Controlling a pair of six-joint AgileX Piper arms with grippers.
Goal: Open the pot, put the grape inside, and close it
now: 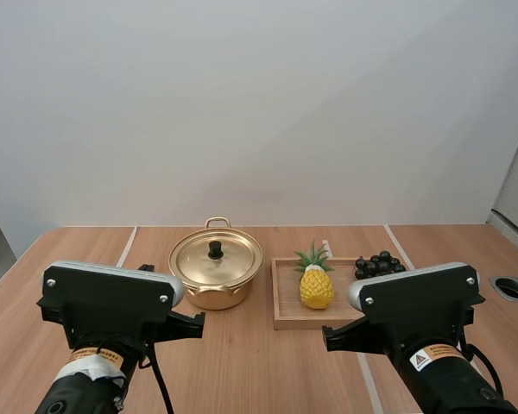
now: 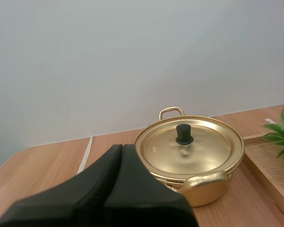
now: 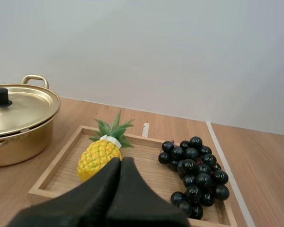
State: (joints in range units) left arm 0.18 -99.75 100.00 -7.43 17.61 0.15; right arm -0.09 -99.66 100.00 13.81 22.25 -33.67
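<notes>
Pot: gold pot (image 1: pixel 216 274) on the table (image 1: pixel 268 371), lid (image 2: pixel 203 151) on, just left of the tray
Grapes: dark bunch (image 3: pixel 195 172) on the wooden tray (image 3: pixel 144 163) — right beside a pineapple (image 3: pixel 98 158)
Left hand (image 2: pixel 122 147): pressed together, nothing in it, short of the pot
Right hand (image 3: pixel 121 161): pressed together too — hovers by the tray's near edge

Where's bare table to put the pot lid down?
The table is bare left of the pot and in front of pot and tray. Between pot and tray the gap is narrow; the tray is crowded with pineapple and grapes.
</notes>
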